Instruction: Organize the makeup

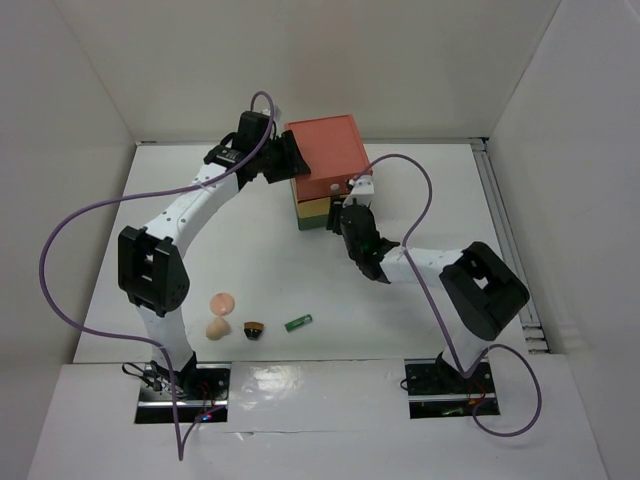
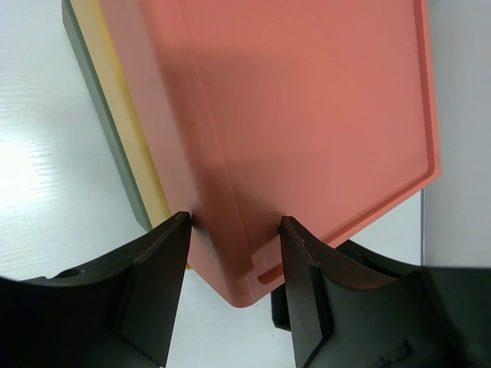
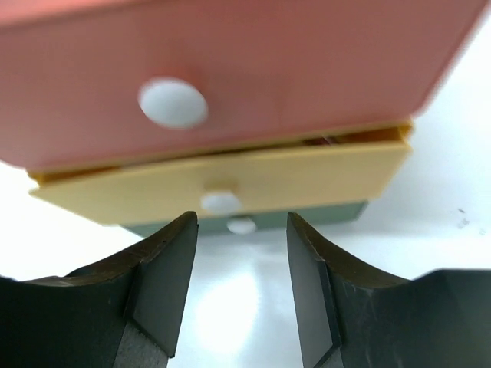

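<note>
The makeup in view lies near the front left in the top view: a peach puff [image 1: 222,302], a peach sponge [image 1: 217,327], a small black compact [image 1: 253,329] and a mint tube [image 1: 298,322]. The other cosmetics are out of view. My left gripper [image 1: 288,162] is open at the drawer box's front left, its fingers [image 2: 165,261] straddling a corner of the orange top [image 2: 307,115]. My right gripper [image 1: 347,200] is open and empty just in front of the drawer fronts, level with the white knobs of the yellow drawer [image 3: 221,202] and the green drawer [image 3: 242,225].
The orange, yellow and green drawer box [image 1: 325,150] stands at the back centre. The orange drawer has a white knob [image 3: 173,102]. The yellow drawer [image 3: 307,176] sticks out slightly, with a thin gap above it. White walls enclose the table on three sides.
</note>
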Robot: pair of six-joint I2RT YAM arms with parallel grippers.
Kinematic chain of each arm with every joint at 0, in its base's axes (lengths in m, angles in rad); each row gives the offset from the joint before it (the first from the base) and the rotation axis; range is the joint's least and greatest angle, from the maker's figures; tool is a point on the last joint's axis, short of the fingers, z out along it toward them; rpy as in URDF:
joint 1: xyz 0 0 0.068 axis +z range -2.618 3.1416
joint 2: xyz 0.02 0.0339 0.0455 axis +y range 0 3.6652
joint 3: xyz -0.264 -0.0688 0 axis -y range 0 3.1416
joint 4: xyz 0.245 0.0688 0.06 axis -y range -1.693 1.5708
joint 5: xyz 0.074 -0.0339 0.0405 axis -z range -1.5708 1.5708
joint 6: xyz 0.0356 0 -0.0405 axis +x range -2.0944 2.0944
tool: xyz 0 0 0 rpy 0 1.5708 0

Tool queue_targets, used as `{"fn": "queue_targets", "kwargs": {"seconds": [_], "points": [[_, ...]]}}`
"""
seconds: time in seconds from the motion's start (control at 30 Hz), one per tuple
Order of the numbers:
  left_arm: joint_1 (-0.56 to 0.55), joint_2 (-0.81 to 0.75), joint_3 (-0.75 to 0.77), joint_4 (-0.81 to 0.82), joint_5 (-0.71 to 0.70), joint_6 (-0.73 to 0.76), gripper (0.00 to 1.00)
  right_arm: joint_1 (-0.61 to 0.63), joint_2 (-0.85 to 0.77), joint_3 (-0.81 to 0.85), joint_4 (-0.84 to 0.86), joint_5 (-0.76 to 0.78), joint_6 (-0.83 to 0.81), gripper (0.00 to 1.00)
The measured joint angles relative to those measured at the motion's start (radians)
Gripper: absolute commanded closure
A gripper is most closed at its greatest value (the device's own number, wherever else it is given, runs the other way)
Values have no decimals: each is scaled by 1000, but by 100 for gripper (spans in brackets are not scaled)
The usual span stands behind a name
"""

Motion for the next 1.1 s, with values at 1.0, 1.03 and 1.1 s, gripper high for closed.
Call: {"fn": "queue_targets", "kwargs": {"seconds": [1.0,1.03,1.1], "points": [[-4,-23,-36,32,-21,5,38,-48,13,-2,-71,-94,-24,44],[-5,-24,-36,31,-21,5,38,-48,-2,-26,-71,-97,-23,43],[-5,-24,-36,31,-22,6,38,-48,-14,-64,-68,-101,-23,38]]}}
